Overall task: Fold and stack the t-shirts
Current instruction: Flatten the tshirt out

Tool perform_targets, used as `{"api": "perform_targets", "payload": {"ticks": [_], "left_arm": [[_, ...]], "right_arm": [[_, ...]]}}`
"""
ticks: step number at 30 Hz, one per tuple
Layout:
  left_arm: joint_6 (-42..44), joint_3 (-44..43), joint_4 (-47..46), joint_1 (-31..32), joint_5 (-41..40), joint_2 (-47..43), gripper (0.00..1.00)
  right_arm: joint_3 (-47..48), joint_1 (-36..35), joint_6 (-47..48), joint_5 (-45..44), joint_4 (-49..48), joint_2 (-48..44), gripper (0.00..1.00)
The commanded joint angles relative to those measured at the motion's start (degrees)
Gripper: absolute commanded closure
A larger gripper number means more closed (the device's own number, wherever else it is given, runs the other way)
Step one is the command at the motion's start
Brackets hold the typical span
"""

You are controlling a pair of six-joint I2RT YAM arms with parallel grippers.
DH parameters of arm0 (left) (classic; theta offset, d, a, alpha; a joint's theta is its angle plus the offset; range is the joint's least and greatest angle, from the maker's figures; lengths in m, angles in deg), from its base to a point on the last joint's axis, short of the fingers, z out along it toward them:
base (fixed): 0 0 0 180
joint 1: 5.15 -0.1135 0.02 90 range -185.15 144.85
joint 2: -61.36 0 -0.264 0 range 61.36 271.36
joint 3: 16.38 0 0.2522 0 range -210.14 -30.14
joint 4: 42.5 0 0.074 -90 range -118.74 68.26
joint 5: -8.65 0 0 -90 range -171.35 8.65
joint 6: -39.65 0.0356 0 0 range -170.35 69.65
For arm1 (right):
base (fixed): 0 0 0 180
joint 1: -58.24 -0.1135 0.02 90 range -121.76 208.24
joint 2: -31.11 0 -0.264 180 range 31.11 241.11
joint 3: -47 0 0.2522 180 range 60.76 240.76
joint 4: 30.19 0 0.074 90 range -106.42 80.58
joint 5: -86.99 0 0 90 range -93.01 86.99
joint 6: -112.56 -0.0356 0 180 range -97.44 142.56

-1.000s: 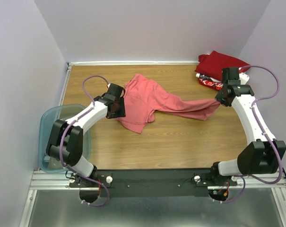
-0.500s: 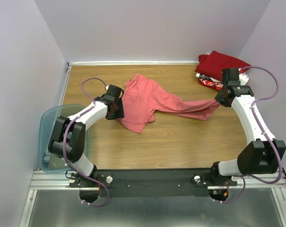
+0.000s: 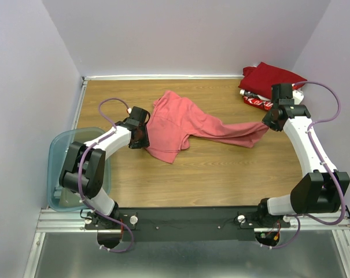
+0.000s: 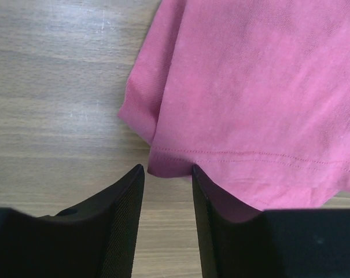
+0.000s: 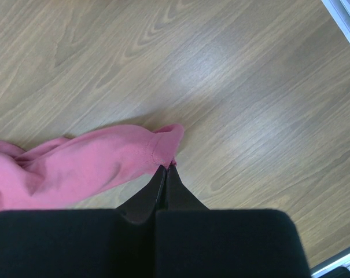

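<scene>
The left arm [image 3: 108, 142] had come down a little, and the left jaws still sat at the left edge of the pink shirt [image 3: 175, 124]; the gap between them had got a bit smaller; the right arm [image 3: 305, 145] had not moved, and the pink shirt lay the same way as before.

The left jaws were not closed; in the left wrist view the two black fingers [image 4: 125, 220] stood apart with wood showing between them; a corner of the pink shirt's [image 4: 250, 87] hem lay right at the mouth of the gap, and nothing was held.

The right jaws were clenched tight on the far right tip of the pink shirt [image 5: 88, 162]; the cloth ran out from the tips and away to the left.

The pink shirt lay on the bench [image 3: 221, 174], near the middle; its wide bunched part was by the left jaws, and a long thin part stretched across to the right jaws.

A dark red shirt [image 3: 273, 75] sat in the far right corner; a red shirt with white print [image 3: 257, 102] peeked out from under its near edge, just beside the right arm.

A blue bin [image 3: 59, 145] stood at the near left, off the side of the bench.
</scene>
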Motion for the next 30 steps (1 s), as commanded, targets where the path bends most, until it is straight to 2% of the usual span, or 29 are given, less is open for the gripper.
{"api": "perform_targets", "payload": {"ticks": [1, 4, 5, 8, 10, 12, 20, 30], "left_arm": [[-0.7, -0.8, -2.1, -0.2, -0.4, 1.1, 0.6], [-0.4, -0.6, -1.9, -0.2, -0.5, 1.3, 0.66], [-0.4, -0.5, -1.7, -0.2, -0.4, 1.3, 0.73], [-0.4, -0.3, -1.1, -0.2, -0.3, 1.0, 0.82], [-0.6, -0.4, -0.8, -0.2, -0.5, 0.1, 0.96], [-0.6, -0.6, -0.5, -0.2, -0.7, -0.9, 1.0], [-0.3, -5.2, 4.7, -0.3, -0.7, -4.3, 1.0], [0.3, -16.6, 10.4, -2.5, -0.3, -7.9, 1.0]], "right_arm": [[0.2, 0.4, 0.0, 0.8, -1.0, 0.2, 1.0], [0.2, 0.4, 0.1, 1.0, -1.0, 0.1, 0.99], [0.1, 0.5, 0.1, 0.9, -1.0, 0.1, 0.99], [0.0, 0.5, 0.3, 1.0, -1.0, 0.0, 0.99], [-0.1, 1.6, 0.3, 1.2, -1.0, 0.0, 1.0], [-0.2, 1.6, 0.3, 1.2, -1.0, 0.0, 1.0], [1.2, 1.9, 1.2, 1.2, -0.9, -0.6, 0.99], [5.1, 2.7, 3.3, 1.6, -0.7, -1.6, 1.0]]}}
